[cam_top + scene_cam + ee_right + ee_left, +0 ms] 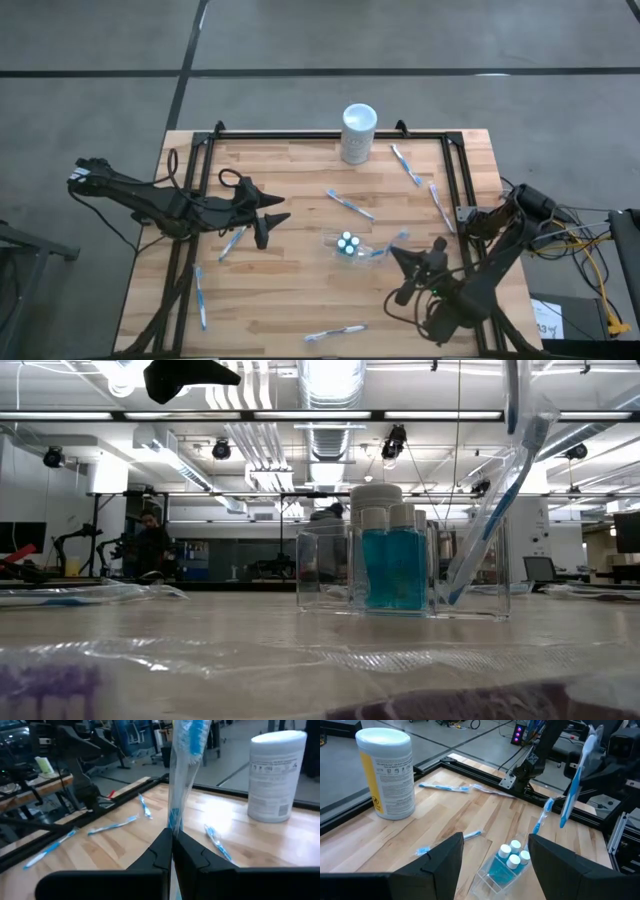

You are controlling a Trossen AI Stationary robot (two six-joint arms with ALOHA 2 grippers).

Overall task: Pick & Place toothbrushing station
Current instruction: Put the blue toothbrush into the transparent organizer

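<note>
A small clear cup [347, 245] stands mid-table holding teal tubes with white caps [512, 856] and a blue toothbrush [495, 520] that leans on its rim. My right gripper [172, 834], just right of the cup in the high view [402, 260], is shut on a wrapped blue-and-white toothbrush [575, 780]. My left gripper [274, 218] hovers open left of the cup with nothing between its fingers [495, 845]. Loose toothbrushes lie flat on the table [350, 205] [405, 165] [232, 242]. My right gripper pinches the wrapped toothbrush between its two shut fingers around the middle of the brush. The fingers lie across the brush. The brush stands roughly upright, clear of the table, above and beside the cup.
A white cylinder with a label [359, 133] stands at the table's far edge. More wrapped toothbrushes lie near the right rail [437, 205], the near-left [200, 297] and the near edge [335, 332]. A black metal frame [300, 137] borders the wooden table.
</note>
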